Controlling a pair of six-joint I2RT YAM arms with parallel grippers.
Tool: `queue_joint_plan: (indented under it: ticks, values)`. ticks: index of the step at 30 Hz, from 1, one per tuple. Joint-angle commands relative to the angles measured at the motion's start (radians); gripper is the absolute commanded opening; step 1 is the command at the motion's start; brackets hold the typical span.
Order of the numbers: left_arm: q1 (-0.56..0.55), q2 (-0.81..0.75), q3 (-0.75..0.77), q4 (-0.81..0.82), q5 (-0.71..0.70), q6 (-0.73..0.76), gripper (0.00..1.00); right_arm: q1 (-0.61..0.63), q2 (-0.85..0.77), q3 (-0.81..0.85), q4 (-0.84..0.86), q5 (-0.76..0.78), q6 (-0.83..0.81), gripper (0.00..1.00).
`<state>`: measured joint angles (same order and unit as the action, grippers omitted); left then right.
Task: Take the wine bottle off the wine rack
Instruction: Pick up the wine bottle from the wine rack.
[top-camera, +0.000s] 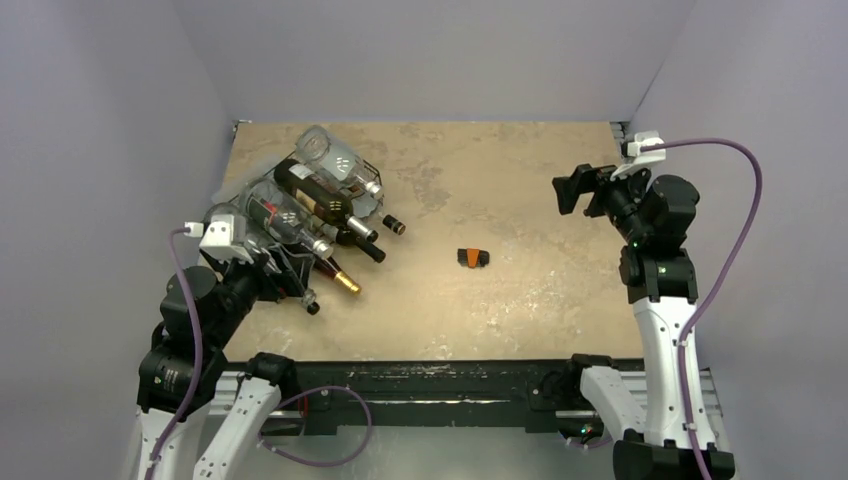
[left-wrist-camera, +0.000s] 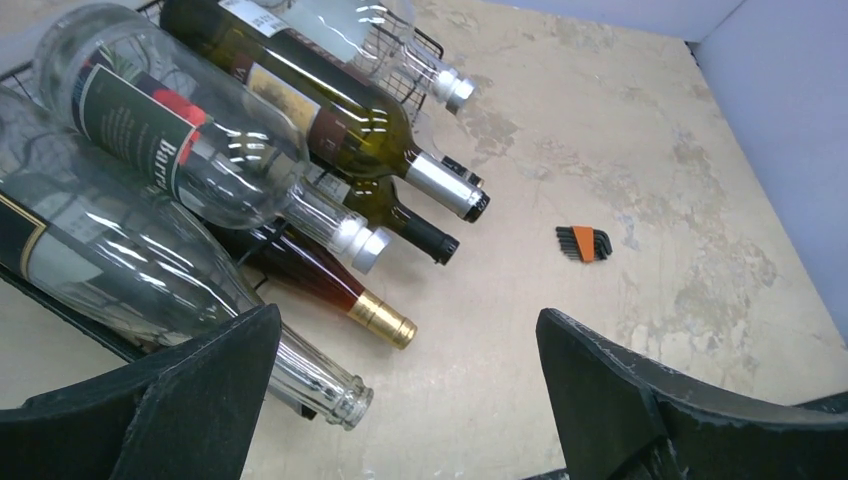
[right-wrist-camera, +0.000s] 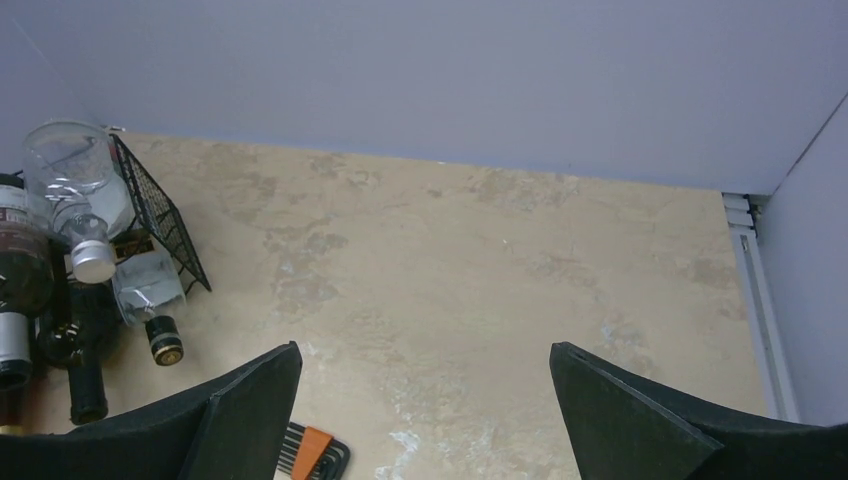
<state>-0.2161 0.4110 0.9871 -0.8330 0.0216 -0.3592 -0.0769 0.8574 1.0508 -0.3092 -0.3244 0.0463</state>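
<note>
While nothing's gripped yet, step: approach, pre-grasp.
L pincer (left-wrist-camera: 405, 345): spread wide, empty; sits right at open side of wine rack (top-camera: 368, 182).
R pincer (right-wrist-camera: 425, 365): spread, empty; rack well off to its left.
rack load: several bottles, all lying down, stacked.
target (my guess): clear wine bottle (left-wrist-camera: 110, 250), lowest + nearest; neck passes L pincer's left side, mouth just inside the gap.
long axis: base deep in rack, far-left of L pincer; neck slants out toward counter (top-camera: 520, 320) centre.
nearer arm: L, easily.
next: prob. shift left, clamp neck, pull along axis.
risk: bottles above may roll.
</note>
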Motion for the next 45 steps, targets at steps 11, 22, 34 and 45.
queue_joint_plan:
  ticks: [11, 22, 34, 45]
  values:
    - [0.004, -0.041, -0.021, -0.074, 0.146, -0.166, 1.00, 0.002, -0.033, -0.129, 0.132, -0.198, -0.027, 0.99]
    - [0.004, -0.080, -0.129, -0.016, 0.279, -0.264, 1.00, 0.003, -0.074, -0.228, 0.086, -0.558, -0.278, 0.99]
    - [0.004, -0.072, -0.139, -0.033, 0.254, -0.288, 1.00, 0.003, -0.102, -0.311, 0.077, -0.640, -0.411, 0.99]
    - [0.004, -0.035, -0.073, -0.073, 0.162, -0.310, 1.00, -0.009, -0.094, -0.313, 0.081, -0.580, -0.419, 0.99]
